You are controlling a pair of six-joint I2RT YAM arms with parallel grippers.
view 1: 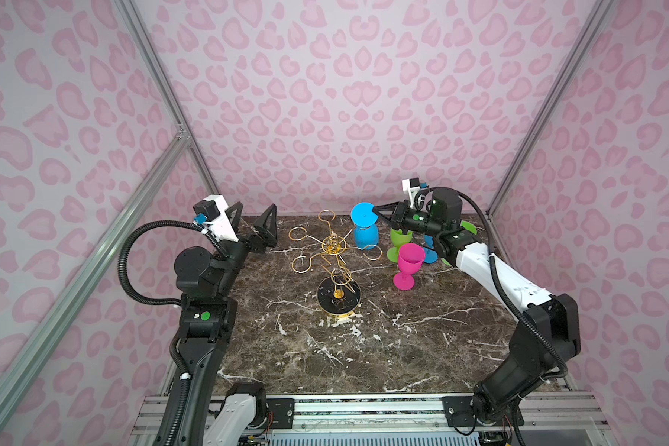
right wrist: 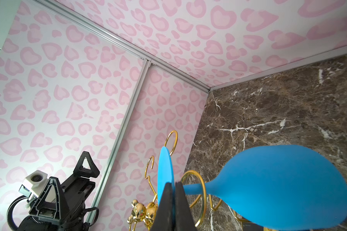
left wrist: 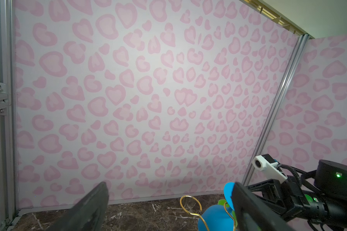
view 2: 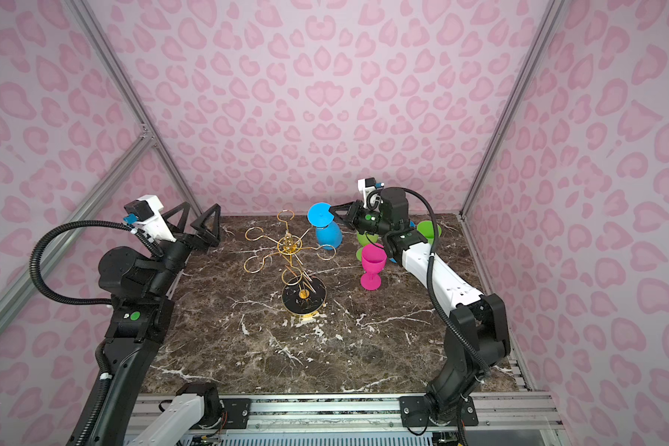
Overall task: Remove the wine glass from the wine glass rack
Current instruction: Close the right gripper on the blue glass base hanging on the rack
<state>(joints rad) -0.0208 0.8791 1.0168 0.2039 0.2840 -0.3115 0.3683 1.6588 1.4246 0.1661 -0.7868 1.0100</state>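
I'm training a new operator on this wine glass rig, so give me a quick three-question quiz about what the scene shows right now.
1. True or false: the right pincer is shut on the flat round foot of the blue plastic wine glass, whose stem sits in a loop of the thin gold wire rack.
2. The bright pink plastic goblet is: A) hanging in the rack; B) standing upright on the brown marble table; C) lying on its side.
3. Fill in: the left pincer is ___ and holds nothing.
Key: 1 true; 2 B; 3 open.
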